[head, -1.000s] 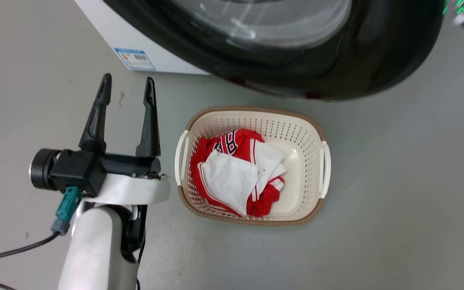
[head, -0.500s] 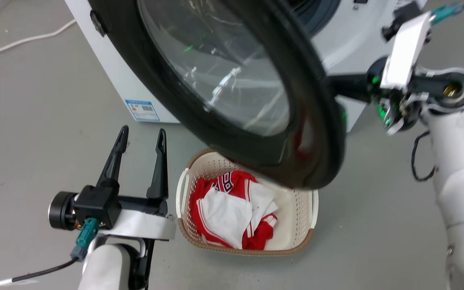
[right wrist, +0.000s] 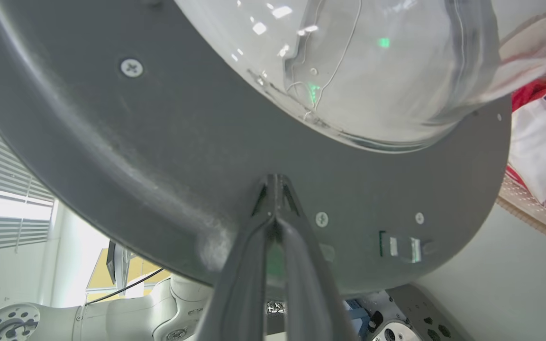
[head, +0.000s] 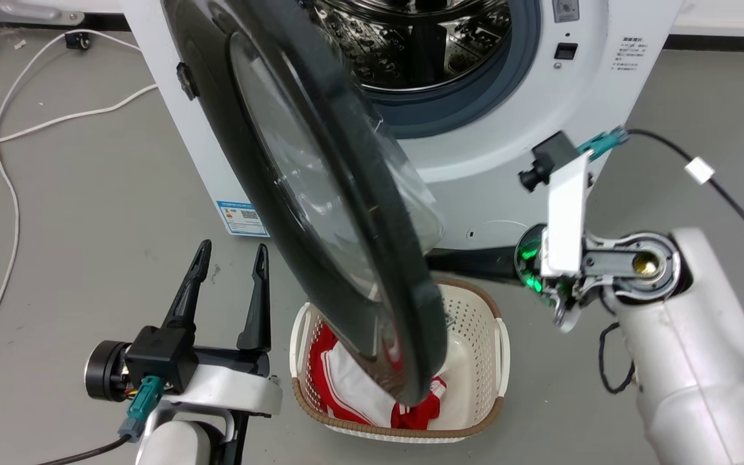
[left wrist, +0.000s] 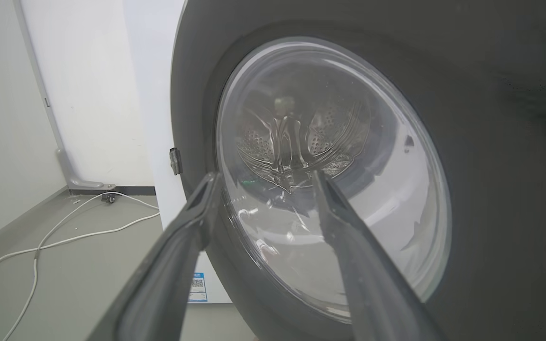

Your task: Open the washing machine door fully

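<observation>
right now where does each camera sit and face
Head view: on the robot's head, looking down at the large round glossy black washing machine door, steel drum and cream perforated plastic basket; open left gripper and right forearm show.
Left wrist view: on the left arm, facing the door's outer side, drum seen through its glass; own fingers apart.
Right wrist view: behind the door, looking at its inner side; right gripper shut, tips against it.
Shared: the door in all; the basket in head and right wrist views.
</observation>
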### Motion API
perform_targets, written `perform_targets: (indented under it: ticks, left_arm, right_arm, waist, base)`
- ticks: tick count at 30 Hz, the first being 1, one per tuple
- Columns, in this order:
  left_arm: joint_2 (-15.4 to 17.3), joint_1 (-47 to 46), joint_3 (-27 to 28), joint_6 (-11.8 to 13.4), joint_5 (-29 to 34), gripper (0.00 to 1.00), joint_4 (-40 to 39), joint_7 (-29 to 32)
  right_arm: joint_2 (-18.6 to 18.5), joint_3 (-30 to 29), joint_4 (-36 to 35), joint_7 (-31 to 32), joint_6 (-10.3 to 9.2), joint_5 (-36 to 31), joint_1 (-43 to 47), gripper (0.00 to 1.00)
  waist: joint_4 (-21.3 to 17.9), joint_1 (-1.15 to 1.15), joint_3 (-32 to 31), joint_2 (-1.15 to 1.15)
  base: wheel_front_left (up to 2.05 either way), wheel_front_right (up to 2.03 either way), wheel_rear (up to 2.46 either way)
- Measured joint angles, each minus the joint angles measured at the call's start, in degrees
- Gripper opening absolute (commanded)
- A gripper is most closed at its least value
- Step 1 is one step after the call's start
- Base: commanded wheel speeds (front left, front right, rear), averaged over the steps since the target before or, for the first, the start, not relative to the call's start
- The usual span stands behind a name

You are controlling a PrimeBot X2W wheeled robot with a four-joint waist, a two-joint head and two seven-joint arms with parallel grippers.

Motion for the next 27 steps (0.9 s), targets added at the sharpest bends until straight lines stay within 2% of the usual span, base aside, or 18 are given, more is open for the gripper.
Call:
perform_targets:
  ticks: [9,15,18,21,23,24,27]
  left_arm:
    - [0.01,0.14,-0.03,0.02,-0.08,1.0,0.03,0.0]
    - [0.0,0.16,-0.19,0.15,-0.14,1.0,0.0,0.0]
    - [0.0,0.38,-0.26,0.21,-0.2,1.0,0.0,0.0]
    - [0.0,0.8,-0.19,0.42,-0.49,1.0,0.0,0.0]
    - [0.01,0.84,-0.08,0.46,-0.51,1.0,-0.09,0.0]
    - [0.01,0.99,0.19,0.47,-0.49,1.0,-0.1,0.0]
    - [0.01,1.2,0.45,0.48,-0.47,1.0,0.01,0.0]
  right_arm:
    - [0.14,10.53,-5.04,-6.31,0.0,7.8,4.33,0.0]
    - [0.19,13.9,-5.32,-11.84,0.0,9.7,4.65,0.0]
    - [0.3,13.29,-5.58,-17.2,0.0,10.07,4.97,0.0]
    - [0.34,10.6,-5.35,-25.2,0.0,10.23,6.35,0.0]
    - [0.34,8.25,-5.11,-31.11,0.0,9.89,6.91,0.0]
    - [0.34,4.66,-5.13,-39.12,0.0,9.68,8.31,0.0]
    - [0.21,1.78,-5.52,-45.95,0.0,7.67,10.75,0.0]
  waist:
    - [0.66,0.0,-0.43,0.0]
    - [0.73,0.0,-0.51,0.0]
    - [0.56,0.0,-0.67,0.0]
    - [0.37,0.0,-0.79,0.0]
    - [0.11,0.0,-0.84,0.0]
    - [-0.33,0.01,-0.97,0.0]
    - [-0.75,0.01,-1.28,0.0]
  base:
    - [0.0,0.0,0.0]
    - [0.0,0.0,0.0]
    - [0.0,0.0,0.0]
    - [0.0,0.0,0.0]
    - [0.0,0.0,0.0]
    - [0.0,0.0,0.0]
    - [0.0,0.0,0.0]
